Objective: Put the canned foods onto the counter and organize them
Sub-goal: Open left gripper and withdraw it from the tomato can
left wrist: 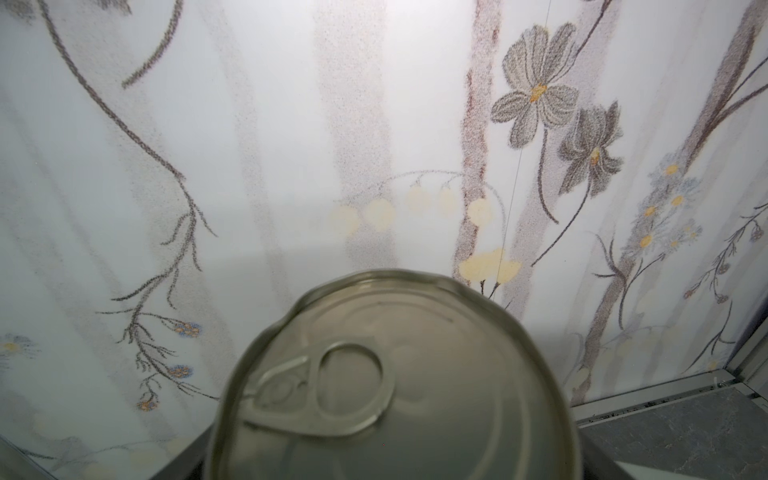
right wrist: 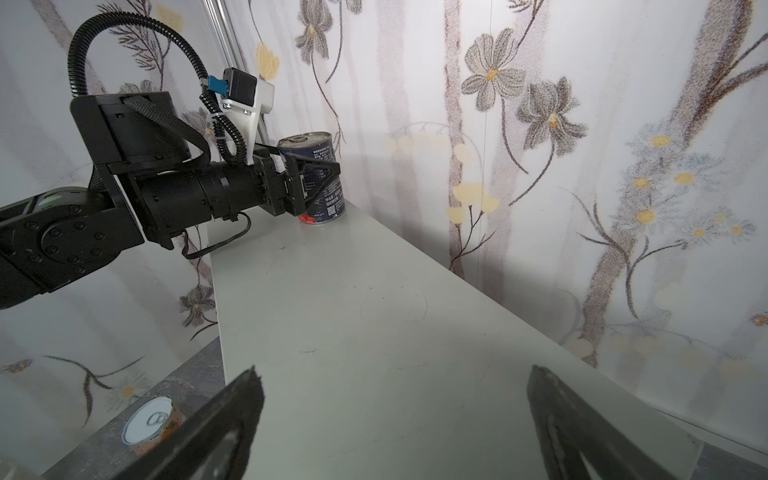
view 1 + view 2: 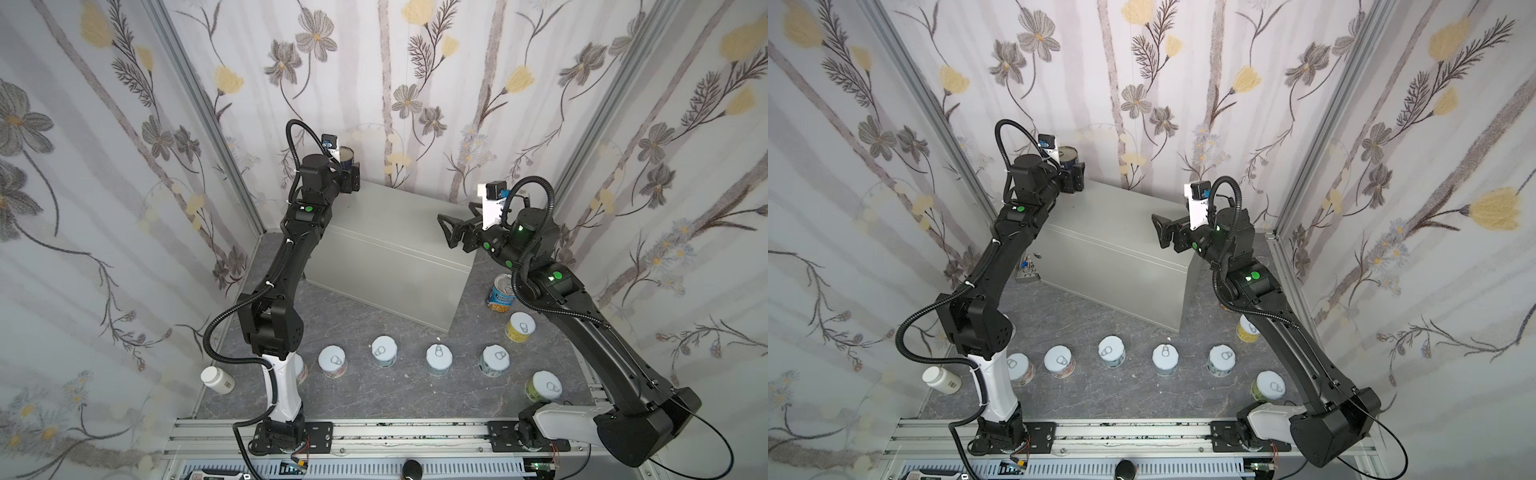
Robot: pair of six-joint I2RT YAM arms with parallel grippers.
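A tall navy-labelled can (image 3: 347,154) (image 2: 332,203) stands upright on the far left corner of the light-grey counter (image 3: 395,232) (image 2: 374,332). My left gripper (image 3: 351,174) has a finger on either side of the can; I cannot see whether they press it. Its pull-tab lid (image 1: 395,395) fills the left wrist view and hides the fingers. My right gripper (image 3: 445,232) (image 2: 395,369) hovers open and empty over the counter's right end. A tall blue-labelled can (image 3: 502,293) and several short cans (image 3: 384,350) (image 3: 439,359) stand on the dark floor.
A white pill bottle (image 3: 217,379) stands at the floor's left edge. More short cans (image 3: 520,326) (image 3: 544,386) stand close beside the right arm. Floral walls close in on three sides. A small bunch of keys (image 3: 1027,268) hangs by the counter's front lock.
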